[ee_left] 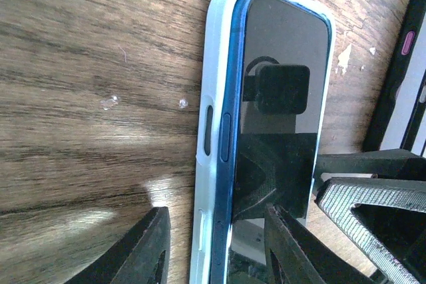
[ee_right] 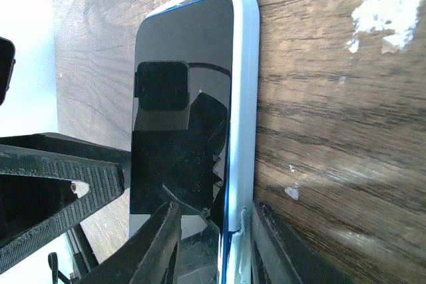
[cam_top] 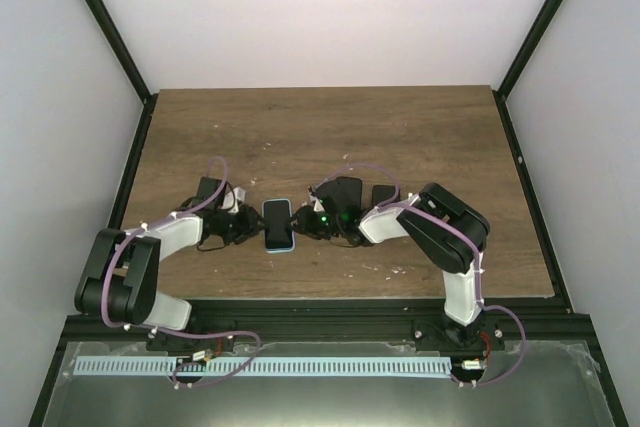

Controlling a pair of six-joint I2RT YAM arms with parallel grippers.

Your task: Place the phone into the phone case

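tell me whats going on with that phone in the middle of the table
Two robot arms are fitting a phone into a pale phone case on the wooden table. The left gripper and the right gripper each straddle one long edge. On the left side the phone's blue edge sits above the case rim, so it looks not fully seated there. The left jaws stand apart, clear of the case.

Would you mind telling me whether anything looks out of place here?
Yes: the phone sits askew in the phone case. Along one long edge its blue side stands proud of the pale rim, so it is not fully seated.
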